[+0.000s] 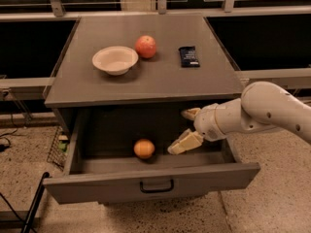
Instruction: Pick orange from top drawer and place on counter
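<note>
The orange (144, 148) lies on the floor of the open top drawer (150, 178), left of centre. The drawer is pulled out, with a black handle on its front panel. My gripper (182, 130) is open, inside the drawer space just right of the orange and a little above the drawer floor, with one finger (190, 113) up near the counter's edge and the other low (182, 143). It holds nothing. The grey counter (194, 84) spans the top of the cabinet.
On the counter stand a white bowl (115, 59), a red fruit (146, 46) beside it and a dark snack packet (188, 56). A dark rail and windows run behind. A wire rack (58, 144) sits on the speckled floor at left.
</note>
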